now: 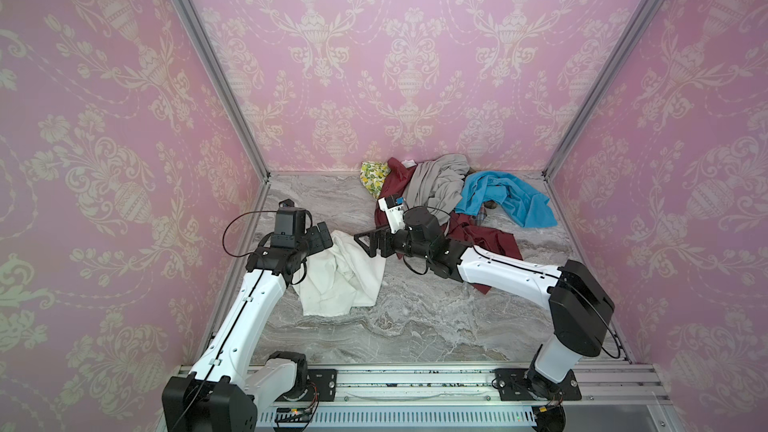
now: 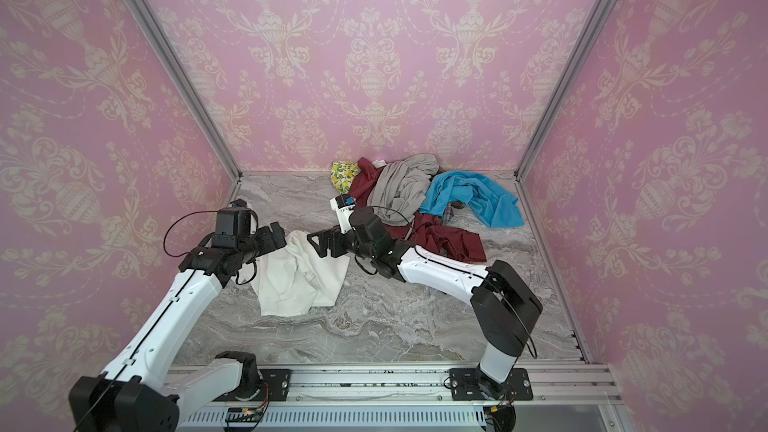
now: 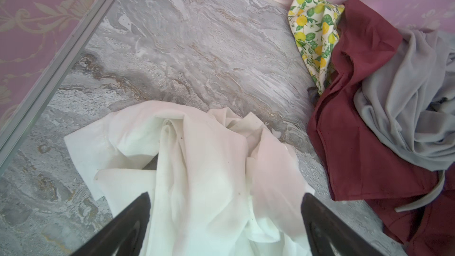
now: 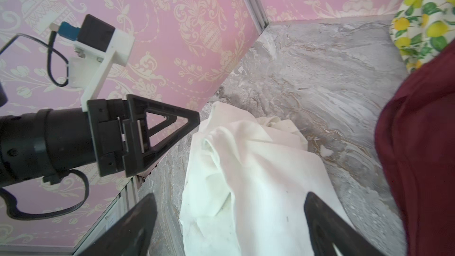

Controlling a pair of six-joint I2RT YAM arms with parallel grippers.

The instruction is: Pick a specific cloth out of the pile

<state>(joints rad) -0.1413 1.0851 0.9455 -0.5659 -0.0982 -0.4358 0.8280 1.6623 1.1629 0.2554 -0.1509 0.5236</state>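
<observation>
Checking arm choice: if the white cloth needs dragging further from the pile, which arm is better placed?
Left, probably. The left gripper hangs open over the cloth on the side away from the pile, so retracting pulls it clear. The right gripper, also open, reaches in past the pile's maroon cloth.

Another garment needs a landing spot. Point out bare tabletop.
Bare: the front strip between the white cloth and front rail; the back-left corner, bordered by the lemon-print cloth and left wall. Crowded: the pile at the back right, and the middle, around the left gripper and right gripper.
</observation>
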